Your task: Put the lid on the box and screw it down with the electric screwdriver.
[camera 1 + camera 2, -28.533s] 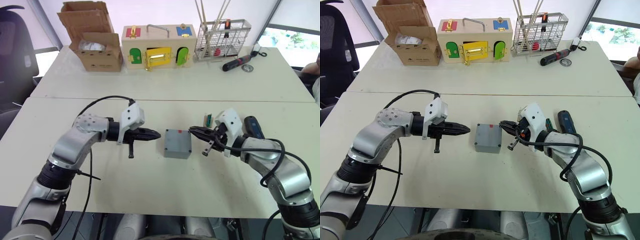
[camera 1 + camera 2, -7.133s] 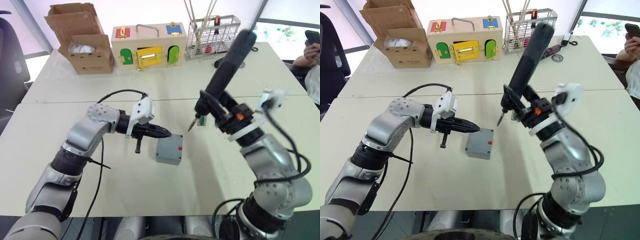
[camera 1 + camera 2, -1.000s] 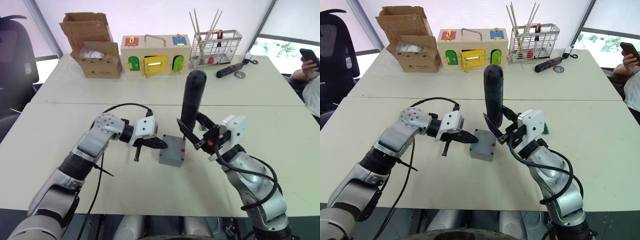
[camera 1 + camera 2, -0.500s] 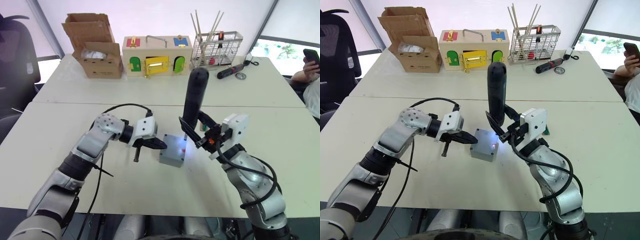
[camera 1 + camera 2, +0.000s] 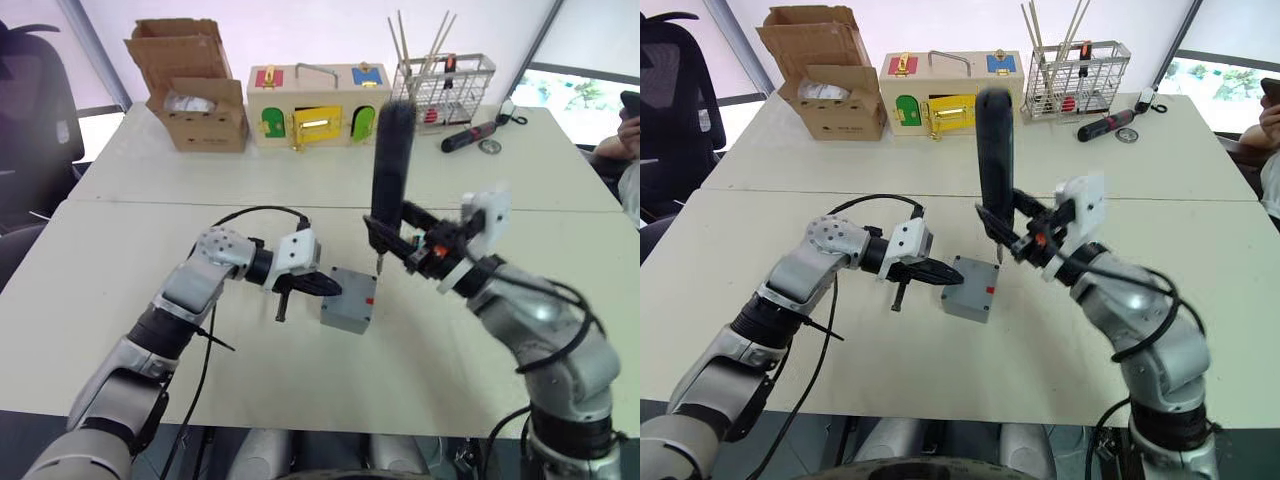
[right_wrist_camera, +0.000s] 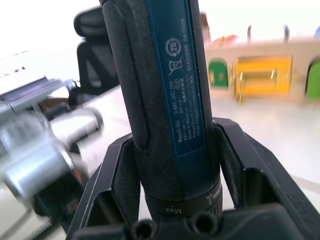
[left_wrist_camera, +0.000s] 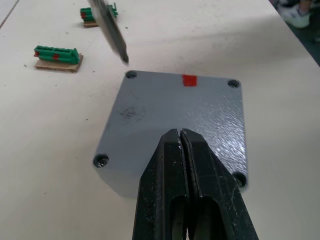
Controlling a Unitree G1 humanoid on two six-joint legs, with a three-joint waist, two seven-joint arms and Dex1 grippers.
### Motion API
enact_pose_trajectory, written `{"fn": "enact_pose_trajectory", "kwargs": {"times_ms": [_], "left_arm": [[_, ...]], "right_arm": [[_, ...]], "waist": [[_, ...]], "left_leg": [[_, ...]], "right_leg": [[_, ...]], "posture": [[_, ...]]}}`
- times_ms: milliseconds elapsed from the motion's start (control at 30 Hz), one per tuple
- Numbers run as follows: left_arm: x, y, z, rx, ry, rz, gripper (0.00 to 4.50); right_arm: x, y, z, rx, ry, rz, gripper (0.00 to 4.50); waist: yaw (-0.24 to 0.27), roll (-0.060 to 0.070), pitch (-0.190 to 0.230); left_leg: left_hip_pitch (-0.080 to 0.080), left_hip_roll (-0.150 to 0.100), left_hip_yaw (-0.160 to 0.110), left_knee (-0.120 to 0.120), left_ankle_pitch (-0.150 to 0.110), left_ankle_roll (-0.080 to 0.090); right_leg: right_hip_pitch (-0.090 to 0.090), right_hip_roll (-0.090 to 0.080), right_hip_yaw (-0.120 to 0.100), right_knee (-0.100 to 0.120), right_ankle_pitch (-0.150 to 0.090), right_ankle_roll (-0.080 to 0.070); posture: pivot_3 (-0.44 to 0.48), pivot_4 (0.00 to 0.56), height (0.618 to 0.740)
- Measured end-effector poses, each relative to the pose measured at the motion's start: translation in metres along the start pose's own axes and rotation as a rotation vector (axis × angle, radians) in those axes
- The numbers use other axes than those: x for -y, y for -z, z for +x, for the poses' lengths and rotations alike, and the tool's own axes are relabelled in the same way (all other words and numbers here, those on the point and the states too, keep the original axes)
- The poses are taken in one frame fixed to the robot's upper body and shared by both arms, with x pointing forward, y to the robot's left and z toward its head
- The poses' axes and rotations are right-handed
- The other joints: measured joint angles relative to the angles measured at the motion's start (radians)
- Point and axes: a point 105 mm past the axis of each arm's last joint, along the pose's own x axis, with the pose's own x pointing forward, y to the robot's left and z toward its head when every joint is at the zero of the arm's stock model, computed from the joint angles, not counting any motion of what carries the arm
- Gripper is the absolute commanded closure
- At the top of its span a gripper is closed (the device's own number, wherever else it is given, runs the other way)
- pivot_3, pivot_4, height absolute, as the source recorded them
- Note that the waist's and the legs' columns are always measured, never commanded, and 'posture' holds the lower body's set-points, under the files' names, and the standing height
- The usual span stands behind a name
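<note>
- The lid (image 7: 175, 120) sits on the box (image 5: 349, 312), mid-table near the front edge.
- The left gripper (image 7: 185, 165), fingers closed and empty, presses the lid.
- The right gripper (image 5: 1025, 240) clamps the electric screwdriver (image 5: 390, 165) upright, bit hovering beside a far corner screw hole (image 7: 131, 75); it is lifting away from the lid.

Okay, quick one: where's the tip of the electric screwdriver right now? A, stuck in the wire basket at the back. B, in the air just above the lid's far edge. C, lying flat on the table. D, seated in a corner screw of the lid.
B: the electric screwdriver stands upright in the right gripper, and its bit hangs just clear of the lid, near a far corner screw hole, not seated in it.
</note>
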Motion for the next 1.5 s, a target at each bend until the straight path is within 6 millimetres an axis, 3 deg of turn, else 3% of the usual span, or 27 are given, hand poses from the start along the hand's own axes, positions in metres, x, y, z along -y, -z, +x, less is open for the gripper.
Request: {"fn": "enact_pose_trajectory", "kwargs": {"times_ms": [167,300,467,600,733,867,1033,1300,1500], "left_arm": [[-0.017,-0.017,-0.015,0.073,-0.077,-0.056,4.50],[-0.019,-0.035,-0.022,0.124,-0.101,-0.032,4.50],[-0.020,-0.039,-0.022,0.133,-0.117,-0.024,4.50],[-0.021,-0.046,-0.018,0.166,-0.119,-0.015,4.50],[-0.019,-0.060,-0.015,0.189,-0.079,0.047,4.50],[-0.003,-0.068,0.004,0.194,0.037,0.135,4.50],[0.012,-0.067,0.022,0.145,0.110,0.234,4.50],[0.017,-0.057,0.030,0.138,0.075,0.221,4.50],[0.023,-0.058,0.031,0.183,0.059,0.150,4.50]], "right_arm": [[0.003,-0.040,0.000,0.109,-0.063,0.047,2.51],[0.009,-0.045,0.000,0.114,-0.074,0.086,2.51],[0.019,-0.044,0.002,0.092,-0.039,0.111,2.51],[0.052,-0.048,-0.004,-0.045,0.066,0.142,2.51],[0.106,-0.049,-0.048,-0.326,0.268,0.149,2.51],[0.141,-0.023,-0.116,-0.666,0.461,0.297,2.51],[0.143,0.031,-0.166,-0.968,0.524,0.518,2.51],[0.154,0.058,-0.182,-1.091,0.563,0.545,2.51],[0.162,0.080,-0.180,-1.113,0.575,0.566,2.51]], "waist": [[-0.003,-0.001,0.005],[-0.003,-0.001,0.006],[-0.004,0.000,0.011],[0.004,0.000,0.014],[0.009,0.001,0.015],[0.002,0.001,0.016],[-0.017,0.005,0.016],[-0.021,0.012,0.017],[-0.016,0.011,0.018]], "left_leg": [[-0.010,0.000,0.000,0.002,0.005,-0.008],[-0.010,-0.001,0.001,0.001,0.005,-0.008],[-0.010,0.000,0.001,0.001,0.005,-0.008],[-0.012,-0.001,0.001,0.002,0.005,-0.008],[-0.013,-0.002,0.002,0.003,0.004,-0.006],[-0.014,-0.002,0.005,0.002,0.002,-0.003],[-0.012,0.000,0.010,0.003,-0.001,0.003],[-0.011,0.000,0.011,0.004,-0.001,0.002],[-0.011,-0.001,0.011,0.004,0.002,-0.002]], "right_leg": [[-0.011,0.000,-0.001,0.003,0.000,0.000],[-0.011,-0.001,-0.001,0.002,0.000,0.000],[-0.011,-0.001,-0.001,0.002,0.000,0.000],[-0.011,-0.003,-0.001,0.002,0.000,0.000],[-0.010,-0.005,-0.002,0.000,0.000,0.000],[-0.010,-0.006,-0.002,-0.002,0.000,0.000],[-0.011,-0.005,-0.001,0.000,0.000,0.000],[-0.012,-0.005,0.000,0.002,0.000,0.000],[-0.012,-0.005,0.000,0.001,0.000,0.000]], "posture": [[0.000,0.150,0.740],[0.000,0.150,0.740],[0.000,0.150,0.740],[0.000,0.150,0.740],[0.000,0.150,0.740],[0.000,0.150,0.740],[0.000,0.150,0.740],[0.000,0.150,0.740],[0.000,0.150,0.740]]}}
